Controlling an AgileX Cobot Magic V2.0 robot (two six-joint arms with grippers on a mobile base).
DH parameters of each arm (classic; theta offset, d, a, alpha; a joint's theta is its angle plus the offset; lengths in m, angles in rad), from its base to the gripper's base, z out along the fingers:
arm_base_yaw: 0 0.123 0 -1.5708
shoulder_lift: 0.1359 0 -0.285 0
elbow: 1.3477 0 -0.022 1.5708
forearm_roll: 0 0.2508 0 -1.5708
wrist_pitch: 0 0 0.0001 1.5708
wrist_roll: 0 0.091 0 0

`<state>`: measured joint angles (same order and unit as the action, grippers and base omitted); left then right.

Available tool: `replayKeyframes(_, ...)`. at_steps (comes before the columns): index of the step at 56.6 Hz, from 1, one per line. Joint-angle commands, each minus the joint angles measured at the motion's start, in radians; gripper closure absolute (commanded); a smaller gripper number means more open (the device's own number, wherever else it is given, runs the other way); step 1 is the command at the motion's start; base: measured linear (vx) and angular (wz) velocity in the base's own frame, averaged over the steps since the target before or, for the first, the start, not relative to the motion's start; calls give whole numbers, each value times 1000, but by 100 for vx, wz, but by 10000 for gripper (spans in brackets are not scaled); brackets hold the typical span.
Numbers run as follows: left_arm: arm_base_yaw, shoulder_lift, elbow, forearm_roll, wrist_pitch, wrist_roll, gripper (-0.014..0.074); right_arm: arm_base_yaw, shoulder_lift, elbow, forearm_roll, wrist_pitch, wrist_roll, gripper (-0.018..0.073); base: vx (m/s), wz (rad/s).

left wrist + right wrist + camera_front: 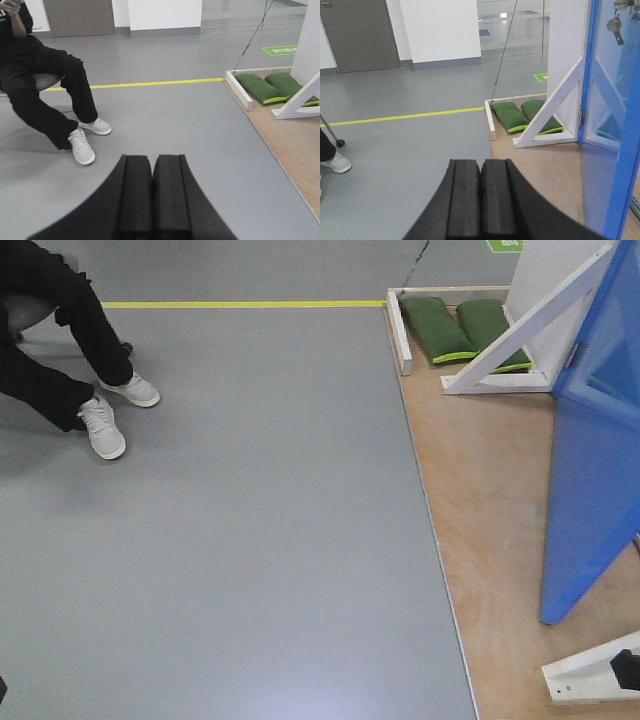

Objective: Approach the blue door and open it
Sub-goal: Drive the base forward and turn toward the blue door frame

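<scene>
The blue door (pixel 592 490) is a large glossy blue panel at the right edge of the front view, standing on a wooden platform (pixel 490 510). In the right wrist view the blue door (pixel 615 130) fills the right side, with keys (pixel 616 25) hanging at its top right; the lever handle is out of view. My right gripper (pixel 480 162) is shut and empty, pointing at the floor left of the door. My left gripper (pixel 152 159) is shut and empty over grey floor, far from the door.
A seated person in black with white shoes (pixel 105 425) is at the left. A white diagonal brace frame (pixel 520 335) and two green sandbags (pixel 460 330) stand on the platform's far end. Another white brace foot (pixel 590 675) lies bottom right. A yellow floor line (pixel 240 304) runs across.
</scene>
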<state>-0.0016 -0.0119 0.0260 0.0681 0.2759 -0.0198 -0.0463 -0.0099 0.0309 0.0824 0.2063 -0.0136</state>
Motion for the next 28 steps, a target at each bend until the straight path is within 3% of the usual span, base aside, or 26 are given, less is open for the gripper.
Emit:
replayKeyframes(1,-6,-13,-26,-3,-85,-7,524,-5,-14,1,-2,-86,-11,547,39,-6)
replayKeyframes(28,-6,-13,-26,-3,-85,-7,524,-5,-14,1,-2,-86,-11,547,39,-2)
